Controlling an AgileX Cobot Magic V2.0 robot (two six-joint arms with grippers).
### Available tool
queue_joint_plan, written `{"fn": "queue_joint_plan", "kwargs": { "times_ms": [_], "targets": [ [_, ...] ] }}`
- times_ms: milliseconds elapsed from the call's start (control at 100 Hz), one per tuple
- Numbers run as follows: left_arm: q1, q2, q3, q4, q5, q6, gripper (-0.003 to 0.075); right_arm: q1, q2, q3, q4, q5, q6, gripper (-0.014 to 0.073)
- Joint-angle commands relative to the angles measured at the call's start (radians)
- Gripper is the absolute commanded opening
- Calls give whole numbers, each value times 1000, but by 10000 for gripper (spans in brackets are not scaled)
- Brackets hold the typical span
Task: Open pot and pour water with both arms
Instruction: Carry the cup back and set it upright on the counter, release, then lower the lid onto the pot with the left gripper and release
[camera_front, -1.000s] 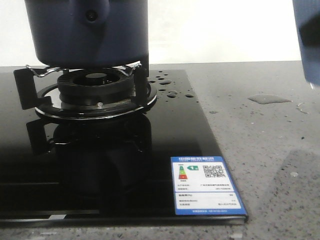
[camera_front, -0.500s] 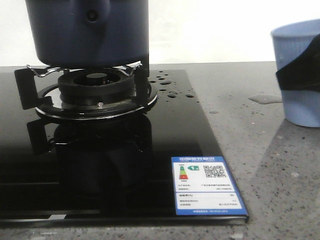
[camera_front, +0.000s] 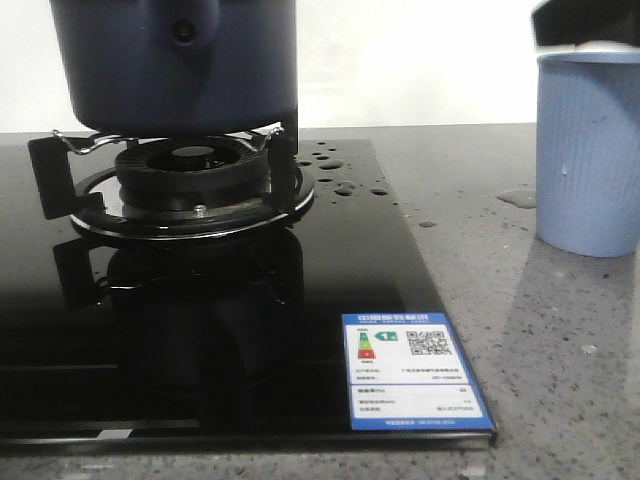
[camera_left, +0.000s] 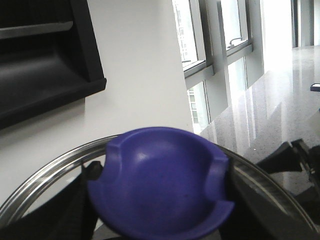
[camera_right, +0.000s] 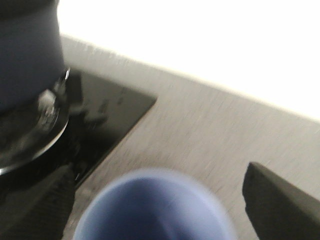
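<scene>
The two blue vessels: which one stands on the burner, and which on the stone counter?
The dark navy pot sits on the burner's supports. The pale blue ribbed cup stands on the grey counter, right of the cooktop.

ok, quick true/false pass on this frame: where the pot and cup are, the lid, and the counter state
1. The pot sits on the burner grate of the black cooktop. True.
2. The pale blue cup stands on the cooktop glass. False: it is on the grey counter, right of the glass.
3. The cup lies on its side. False: it stands upright.
4. The left wrist view shows a blue lid knob between the left gripper's fingers, with a metal-rimmed lid behind it. True.
5. The cooktop is dry. False: water droplets sit near its back right corner.
</scene>
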Motion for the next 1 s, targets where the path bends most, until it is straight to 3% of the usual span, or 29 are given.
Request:
{"fn": "queue_joint_plan", "kwargs": {
  "times_ms": [0, 90, 140, 210, 250, 260, 280, 300, 320, 600, 860, 990],
  "targets": [
    [-8, 18, -33, -97, -3, -11, 294, -7, -49, -70, -26, -4, 1, 614],
    [-8, 69, -33, -111, -4, -3, 294, -7, -86, -100, -23, -1, 1, 601],
    [-12, 102, -33, -125, -4, 2, 294, -5, -117, -112, -23, -13, 1, 540],
    [-20, 153, -33, -154, -4, 36, 294, -5, -166, -116, -23, -55, 1, 354],
    [-24, 182, -33, -167, -4, 66, 294, -5, -200, -116, -23, -77, 1, 198],
    [-28, 186, -33, -170, -4, 71, 294, -5, -217, -116, -23, -85, 1, 113],
    [-29, 200, -33, -172, -4, 83, 294, -5, -222, -116, -23, -88, 1, 84],
    [-34, 212, -34, -177, -4, 95, 294, -5, -245, -116, -23, -95, 1, -30],
    [-36, 225, -34, -181, -4, 107, 294, -5, -256, -116, -23, -98, 3, -78],
    [-37, 334, -34, -181, -66, 132, 294, -5, -448, -116, -19, -78, 35, -66],
    [-37, 392, -34, -211, -59, 132, 301, -5, -496, -114, -19, 26, 35, -66],
    [-37, 399, -34, -220, -64, 165, 402, -5, -496, -108, -19, 29, 35, -66]
  ]
}}
